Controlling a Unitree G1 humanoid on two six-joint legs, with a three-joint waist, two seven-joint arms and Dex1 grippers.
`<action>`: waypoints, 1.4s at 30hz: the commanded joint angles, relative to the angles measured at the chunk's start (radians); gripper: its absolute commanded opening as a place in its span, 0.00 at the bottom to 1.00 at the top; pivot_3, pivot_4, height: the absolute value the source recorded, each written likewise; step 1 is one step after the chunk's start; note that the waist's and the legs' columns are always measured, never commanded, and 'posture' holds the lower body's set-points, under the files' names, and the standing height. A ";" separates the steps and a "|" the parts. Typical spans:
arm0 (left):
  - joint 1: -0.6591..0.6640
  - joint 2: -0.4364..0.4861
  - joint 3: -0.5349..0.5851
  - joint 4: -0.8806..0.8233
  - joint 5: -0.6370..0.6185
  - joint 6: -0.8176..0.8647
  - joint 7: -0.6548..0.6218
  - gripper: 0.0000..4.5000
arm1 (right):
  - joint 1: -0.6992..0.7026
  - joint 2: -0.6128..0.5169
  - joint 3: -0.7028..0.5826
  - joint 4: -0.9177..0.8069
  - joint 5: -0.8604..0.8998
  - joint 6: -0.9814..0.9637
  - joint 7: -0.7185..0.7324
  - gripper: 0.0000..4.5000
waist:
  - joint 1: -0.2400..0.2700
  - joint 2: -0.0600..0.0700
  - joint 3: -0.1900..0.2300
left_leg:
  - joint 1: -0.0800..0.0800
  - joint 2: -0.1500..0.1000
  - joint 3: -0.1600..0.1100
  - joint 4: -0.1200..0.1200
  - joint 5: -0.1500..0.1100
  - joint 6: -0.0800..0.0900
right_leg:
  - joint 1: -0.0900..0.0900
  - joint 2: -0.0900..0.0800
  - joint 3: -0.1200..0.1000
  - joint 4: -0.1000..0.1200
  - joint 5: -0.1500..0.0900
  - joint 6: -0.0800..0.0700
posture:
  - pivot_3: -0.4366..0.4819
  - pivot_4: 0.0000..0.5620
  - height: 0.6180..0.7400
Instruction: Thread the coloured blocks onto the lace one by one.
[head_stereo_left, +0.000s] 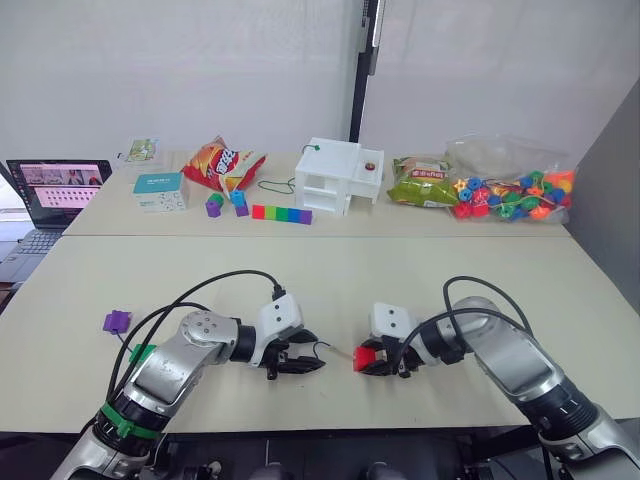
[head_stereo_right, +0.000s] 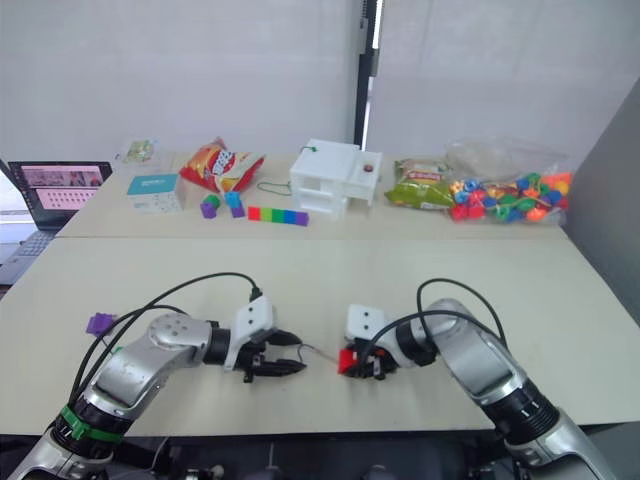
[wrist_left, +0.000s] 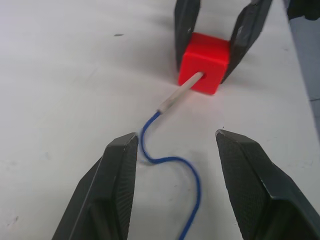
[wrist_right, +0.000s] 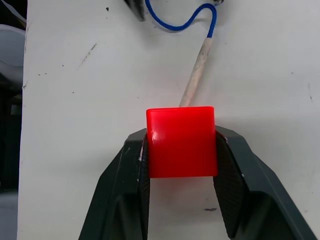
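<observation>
While the right pincer (wrist_right: 180, 170) clamped the red block (wrist_right: 182, 142) low on the bench (head_stereo_left: 330, 280), lace (wrist_left: 172, 165) tip inside its hole, left pincer (wrist_left: 175, 190) spread at its 9 o'clock, no writing readable.

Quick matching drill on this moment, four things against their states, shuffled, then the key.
1. red block
2. lace tip
3. left gripper
4. purple block

A. open, lace lying between its fingers
B. on the lace, on the table by the left arm
C. clamped in the right gripper
D. entering the red block's hole

Pairs: 1-C, 2-D, 3-A, 4-B
</observation>
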 joint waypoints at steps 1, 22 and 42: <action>-0.023 -0.022 0.000 0.000 0.008 -0.046 0.005 0.58 | 0.010 0.005 0.030 -0.011 0.024 0.012 0.008 0.27 | 0.000 0.000 0.000 | 0.000 0.000 0.000 0.000 0.000 0.000 | 0.000 0.000 0.000 0.000 0.000 0.000 | 0.48 0.27 1.00; -0.058 -0.079 -0.072 0.123 0.076 -0.169 -0.056 0.01 | 0.028 -0.005 0.021 -0.050 0.032 0.051 -0.008 0.27 | 0.000 0.000 0.000 | -0.001 0.000 0.000 0.000 0.000 0.000 | 0.000 0.000 0.000 0.000 0.000 0.000 | 0.48 0.27 1.00; -0.147 -0.197 -0.181 0.092 0.124 -0.126 -0.043 0.01 | 0.024 0.000 0.024 -0.047 0.033 0.056 -0.020 0.27 | 0.001 0.000 0.000 | -0.001 0.000 0.000 0.000 0.000 0.000 | 0.000 0.000 0.000 0.000 0.000 0.000 | 0.48 0.27 1.00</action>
